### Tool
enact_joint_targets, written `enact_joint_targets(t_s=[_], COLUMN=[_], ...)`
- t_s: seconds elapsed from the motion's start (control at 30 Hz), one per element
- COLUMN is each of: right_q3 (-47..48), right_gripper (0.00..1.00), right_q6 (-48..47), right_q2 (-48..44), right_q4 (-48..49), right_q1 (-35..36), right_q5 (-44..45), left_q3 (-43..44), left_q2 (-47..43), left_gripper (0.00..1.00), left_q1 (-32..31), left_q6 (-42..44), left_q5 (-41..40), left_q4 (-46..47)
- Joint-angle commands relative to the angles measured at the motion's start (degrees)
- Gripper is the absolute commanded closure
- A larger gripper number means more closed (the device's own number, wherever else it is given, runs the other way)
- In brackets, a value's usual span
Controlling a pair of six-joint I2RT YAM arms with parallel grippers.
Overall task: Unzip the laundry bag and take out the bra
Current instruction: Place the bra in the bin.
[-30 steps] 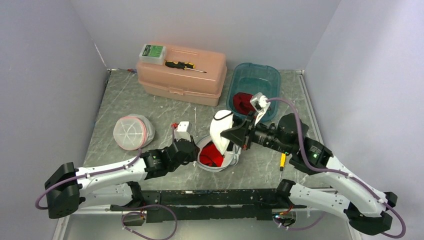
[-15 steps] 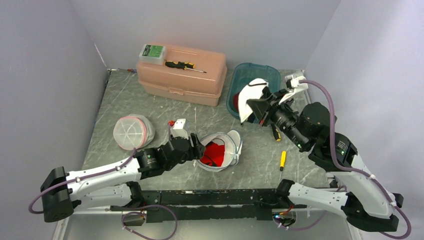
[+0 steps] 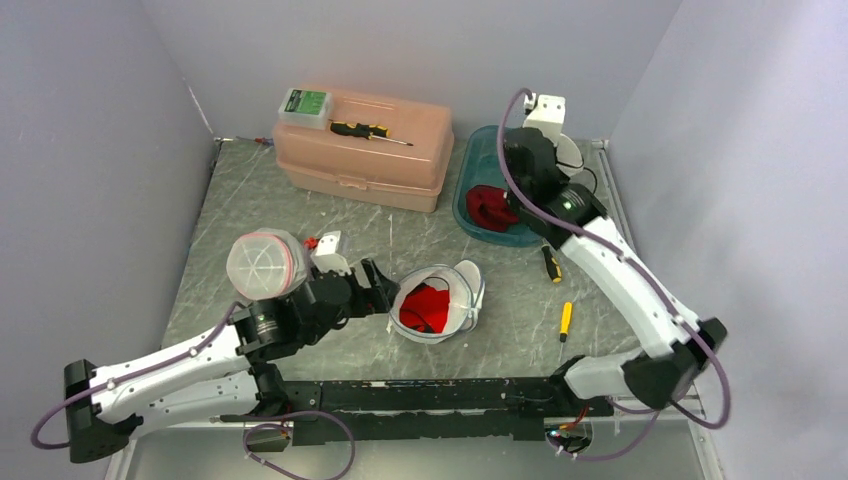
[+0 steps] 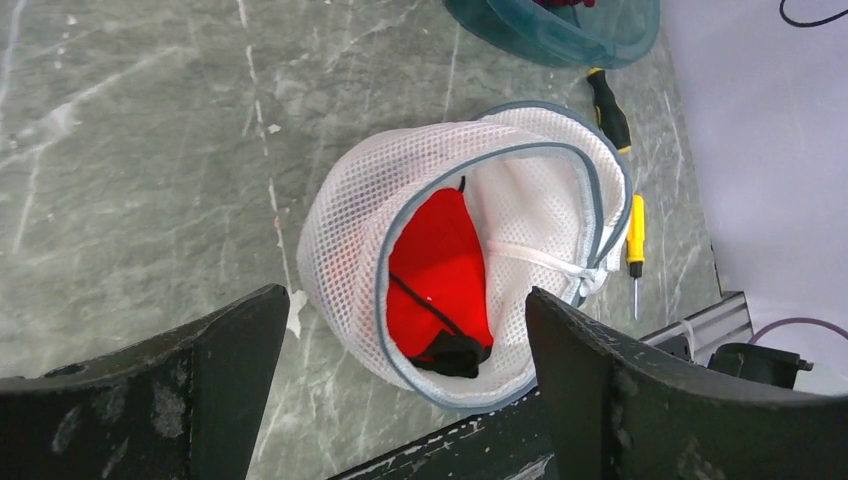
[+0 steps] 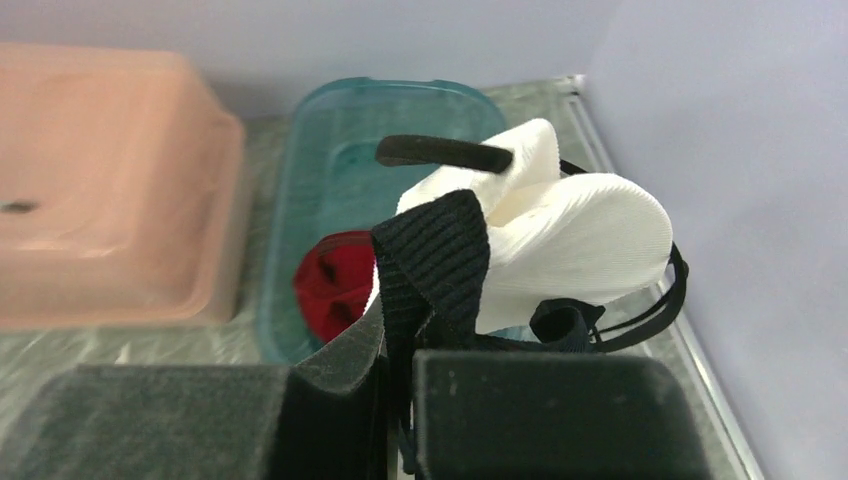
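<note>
One laundry bag (image 4: 350, 230) holding red garment (image 4: 440, 270), left tool (image 4: 400, 315) apart, right tool (image 5: 400, 350) clamped on bra (image 5: 570, 240) over bin (image 5: 340, 130)

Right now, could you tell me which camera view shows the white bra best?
The right wrist view: the white bra sits close and central, its black strap pinched in the right fingers. The top view shows only a white sliver behind the arm; the left wrist view, none.

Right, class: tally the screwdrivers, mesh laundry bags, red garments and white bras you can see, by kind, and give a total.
Screwdrivers: 3
Mesh laundry bags: 2
Red garments: 2
White bra: 1
Total: 8
</note>
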Motion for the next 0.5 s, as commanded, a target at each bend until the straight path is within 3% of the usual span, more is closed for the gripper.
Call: enact_joint_targets(t_s=[0.0,0.2,0.47], right_q3=[6.38,12.44,20.54], right_gripper=[1.00,1.00,1.00], right_q6=[-1.31,1.24,0.11], right_q2=[5.99,18.57,33.75], right_q4=[3.47,5.69,11.54], right_q1=[-7.86,-18.10,-23.29], right_q5=[2.76,-5.34,-10.56], left_q3=[-0.19,-3.79,0.80], left_q2=[-5.43,-11.22,-3.45], left_gripper=[0.06,0.06,0.06], left_q1=[-0.26,-0.30,-0.27], left_q6=[-3.60,-7.53,-5.93], left_q5=[-4.78,-8.71,-10.37], left_q4=[-4.72,-5.57,-9.95])
